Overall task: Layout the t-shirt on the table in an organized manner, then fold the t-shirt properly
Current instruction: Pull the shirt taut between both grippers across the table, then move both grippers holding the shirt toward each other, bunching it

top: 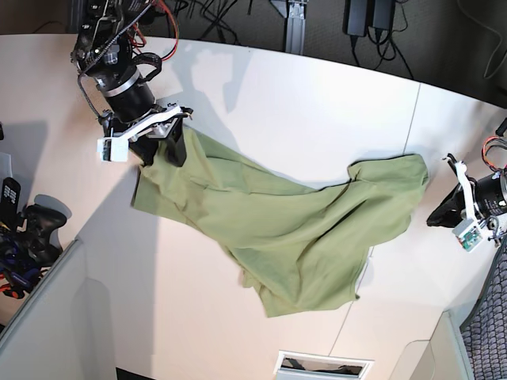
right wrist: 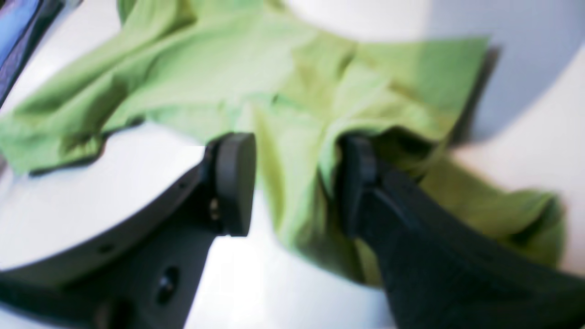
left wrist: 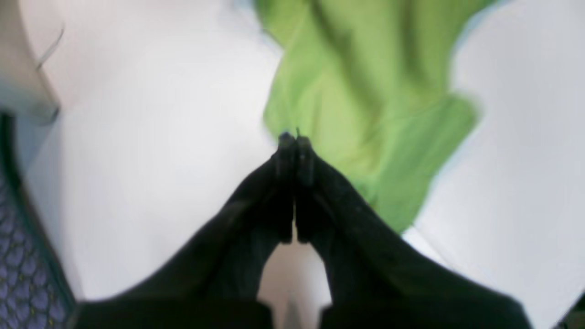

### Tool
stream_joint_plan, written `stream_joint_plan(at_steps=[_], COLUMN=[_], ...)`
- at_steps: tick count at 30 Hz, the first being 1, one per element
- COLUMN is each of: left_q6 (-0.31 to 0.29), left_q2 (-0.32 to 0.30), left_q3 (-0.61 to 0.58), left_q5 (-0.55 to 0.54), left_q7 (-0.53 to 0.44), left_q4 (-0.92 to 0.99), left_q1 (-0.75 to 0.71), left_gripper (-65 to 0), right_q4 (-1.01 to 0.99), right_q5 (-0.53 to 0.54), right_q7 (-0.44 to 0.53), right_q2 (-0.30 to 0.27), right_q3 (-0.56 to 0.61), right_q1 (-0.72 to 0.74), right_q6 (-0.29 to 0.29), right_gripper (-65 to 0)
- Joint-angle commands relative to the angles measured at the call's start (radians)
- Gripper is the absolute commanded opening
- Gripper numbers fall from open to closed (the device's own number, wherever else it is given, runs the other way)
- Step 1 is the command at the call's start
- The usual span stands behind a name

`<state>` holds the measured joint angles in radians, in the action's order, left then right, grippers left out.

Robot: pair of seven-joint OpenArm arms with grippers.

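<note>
The table (top: 261, 103) is a large, smooth white surface with a curved far edge and a thin dark seam running from 1 o'clock toward 6 o'clock. The t-shirt (top: 285, 229), plain olive-green cloth, lies crumpled directly on it, stretching from 10 o'clock across the centre to 3 o'clock, with one lobe reaching toward 6 o'clock.

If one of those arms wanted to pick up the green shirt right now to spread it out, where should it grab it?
Probably the far corner of the t-shirt, nearest the left gripper, coming in from the table edge on that side. That corner lies flat and alone on bare tabletop, so shut jaws could open and pinch it there. The bunched middle folds would likely catch several layers at once.
</note>
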<state>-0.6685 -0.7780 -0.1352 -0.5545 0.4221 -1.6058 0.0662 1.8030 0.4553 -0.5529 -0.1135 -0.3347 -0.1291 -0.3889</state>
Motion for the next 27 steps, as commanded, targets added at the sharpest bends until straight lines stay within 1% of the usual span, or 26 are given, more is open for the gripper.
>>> stream_joint_plan(at_steps=[1,4,5,6,7,8,9,13,17,21,24,27], left_q6=[-0.018,-0.017,-0.016,-0.016,-0.012,-0.011,-0.003,0.003,0.002,0.002,0.002,0.002], left_q2=[-0.012,0.010,0.022,0.036,0.052,0.068,0.082,0.129,0.170,0.192,0.203,0.217], left_q3=[0.010,0.010,0.010,0.010,0.010,0.009,0.007,0.003,0.003,0.003,0.003,0.003], left_q5=[-0.027,-0.049,-0.050,-0.050,-0.049,-0.048,-0.047,-0.048,-0.048,-0.047,-0.046,0.002], left_q7=[-0.008,0.004,0.005,0.005,0.005,0.007,0.009,-0.003,-0.013,-0.053,-0.079,-0.108], left_q4=[-0.047,-0.123,-0.134,-0.136,-0.135,-0.128,-0.116,-0.014,0.120,0.264,0.364,0.447], left_q1=[0.006,-0.019,-0.020,-0.020,-0.020,-0.021,-0.021,-0.006,0.026,0.049,0.082,0.136], left_gripper=[-65.0,-65.0,-65.0,-65.0,-65.0,-65.0,-65.0,-65.0,-65.0,-65.0,-65.0,-65.0], right_q4=[0.024,0.024,0.024,0.024,0.024,0.023,0.017,-0.069,-0.262,-0.486,-0.604,-0.628], right_q5=[0.016,0.016,0.015,0.012,0.005,-0.011,-0.033,-0.114,-0.192,-0.339,-0.402,-0.415], right_q7=[0.030,0.029,0.029,0.029,0.029,0.030,0.034,0.106,0.162,0.231,0.248,0.233], right_q2=[-0.008,-0.008,-0.008,-0.008,-0.008,-0.008,-0.008,-0.008,-0.008,-0.010,-0.040,-0.086], right_q3=[-0.023,-0.073,-0.088,-0.099,-0.108,-0.111,-0.111,-0.083,-0.017,0.068,0.137,0.198], right_q1=[0.026,0.079,0.098,0.117,0.130,0.143,0.156,0.224,0.330,0.436,0.482,0.477], right_q6=[-0.011,-0.011,-0.011,-0.011,-0.011,-0.011,-0.011,-0.011,-0.011,-0.011,-0.011,-0.011], right_gripper=[-36.4,-37.0,-39.4,-44.2,-52.0,-62.0,-65.0,-65.0,-65.0,-65.0,-65.0,-65.0])
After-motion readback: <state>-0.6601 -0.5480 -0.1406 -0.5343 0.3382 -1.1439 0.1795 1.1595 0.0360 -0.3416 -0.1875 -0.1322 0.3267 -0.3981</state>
